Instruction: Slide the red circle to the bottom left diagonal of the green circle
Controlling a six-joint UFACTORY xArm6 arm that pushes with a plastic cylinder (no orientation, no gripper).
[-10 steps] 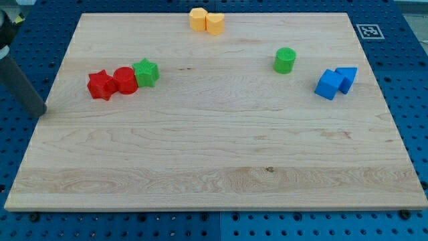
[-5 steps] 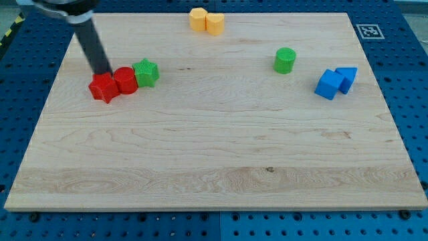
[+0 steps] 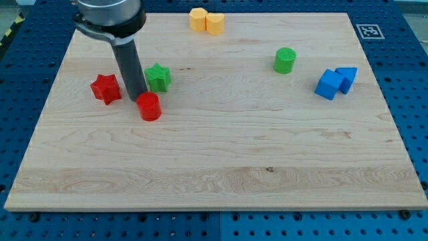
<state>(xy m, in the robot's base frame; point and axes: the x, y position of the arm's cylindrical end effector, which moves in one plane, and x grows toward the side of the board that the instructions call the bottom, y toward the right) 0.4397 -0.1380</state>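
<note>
The red circle (image 3: 150, 106) lies at the board's left, just below and right of my tip (image 3: 134, 99), which touches or nearly touches its upper left side. The green circle (image 3: 285, 60) stands far off at the view's upper right. The dark rod rises from the tip toward the view's top left. A red star (image 3: 105, 88) lies left of the tip. A green star (image 3: 158, 77) lies just right of the rod.
Two orange blocks (image 3: 206, 21) sit together at the board's top edge. Two blue blocks (image 3: 336, 82) sit together at the right, below and right of the green circle. A marker tag (image 3: 367, 31) is beside the board's top right corner.
My tip moved right and down, between the red star and the green star. The red circle slid down and right out of the row. The green star shifted slightly right.
</note>
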